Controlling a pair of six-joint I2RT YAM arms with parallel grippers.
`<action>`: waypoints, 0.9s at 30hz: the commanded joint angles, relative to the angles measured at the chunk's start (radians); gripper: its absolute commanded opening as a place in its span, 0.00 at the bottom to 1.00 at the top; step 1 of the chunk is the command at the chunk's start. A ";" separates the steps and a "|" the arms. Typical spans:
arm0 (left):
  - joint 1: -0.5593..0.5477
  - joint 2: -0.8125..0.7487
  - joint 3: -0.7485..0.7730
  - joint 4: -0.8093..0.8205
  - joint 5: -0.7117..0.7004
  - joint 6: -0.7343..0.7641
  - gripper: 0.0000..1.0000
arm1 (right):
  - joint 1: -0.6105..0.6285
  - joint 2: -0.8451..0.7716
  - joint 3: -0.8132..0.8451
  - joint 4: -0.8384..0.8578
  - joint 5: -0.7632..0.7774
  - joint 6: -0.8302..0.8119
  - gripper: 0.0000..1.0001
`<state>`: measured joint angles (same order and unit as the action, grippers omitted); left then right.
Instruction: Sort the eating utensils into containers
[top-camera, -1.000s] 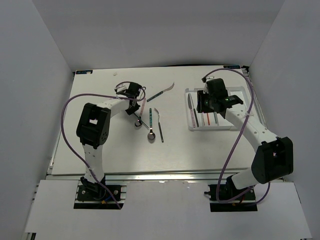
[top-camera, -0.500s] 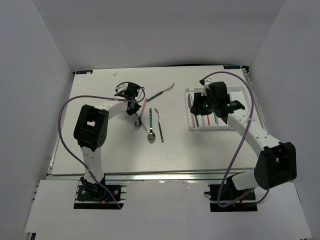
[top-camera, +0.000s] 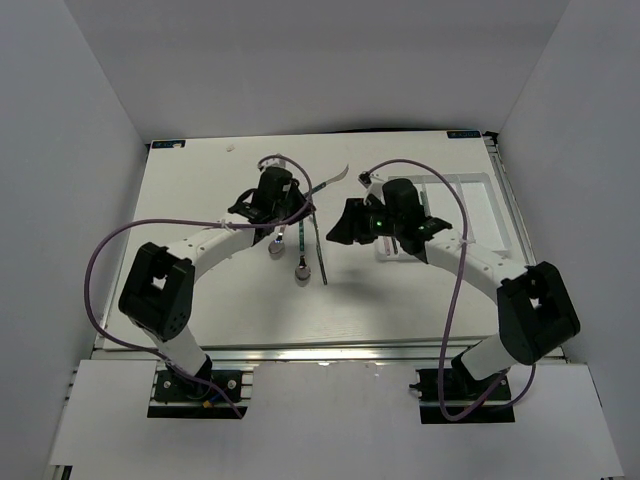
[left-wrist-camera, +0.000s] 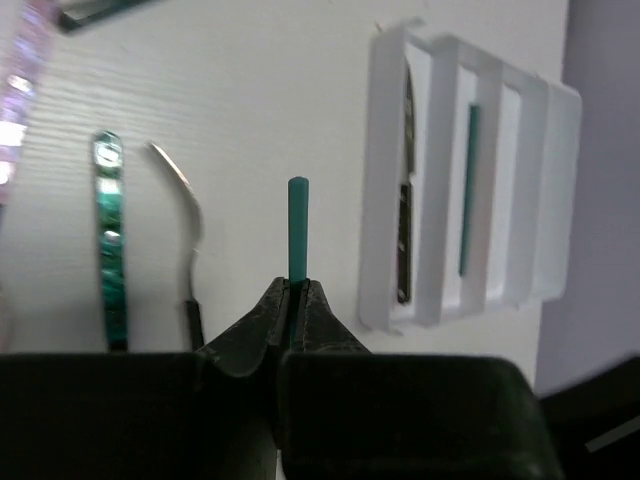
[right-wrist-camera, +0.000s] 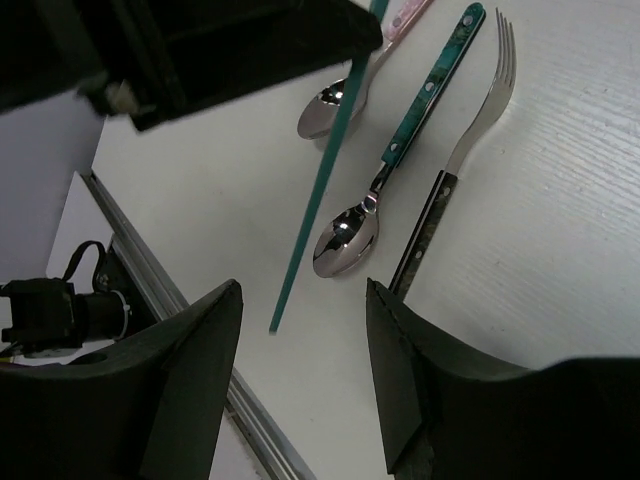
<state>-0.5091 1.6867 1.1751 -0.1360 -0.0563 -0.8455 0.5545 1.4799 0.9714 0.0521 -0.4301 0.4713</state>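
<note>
White table carried everything. L arm and R arm both reached in to the left of the tray, w/ the R arm crossing over the tray's left part in the top view.

Tray was flat white plastic w/ long parallel slots. L wrist view showed a tray knife in the leftmost slot and a teal 2nd stick in the next slot. Other slots looked empty.

L claw was pinched tight on a teal chopstick, left of the tray w/ bare table btwn them. The stick ran approx parallel w/ the slots, its free end poking out past the fingertips. In the R wrist view it hung slanted over the loose pieces. Couldn't tell if its low tip touched the table.

R claw gaped wide w/ nothing btwn its fingers. It was also left of the tray, near the L claw but apart from it.

Loose pieces all lay on the table left of the tray:
- teal spoon
- fork w/ dark handle, just beside the teal spoon on the tray side
- pink spoon, on the side away from the tray
- loose knife, further back, near the tray's back-left corner
</note>
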 joint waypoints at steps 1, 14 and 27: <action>-0.032 -0.054 -0.046 0.128 0.145 0.011 0.00 | 0.019 0.031 0.043 0.088 0.043 0.093 0.58; -0.086 -0.110 -0.132 0.320 0.205 -0.049 0.00 | 0.070 0.103 0.082 0.066 0.151 0.101 0.44; -0.089 -0.203 0.009 -0.129 -0.133 0.143 0.98 | -0.011 0.120 0.161 -0.240 0.510 -0.098 0.00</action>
<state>-0.5980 1.5898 1.0901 -0.0372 -0.0002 -0.8059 0.5991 1.5967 1.0622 -0.0448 -0.1162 0.4847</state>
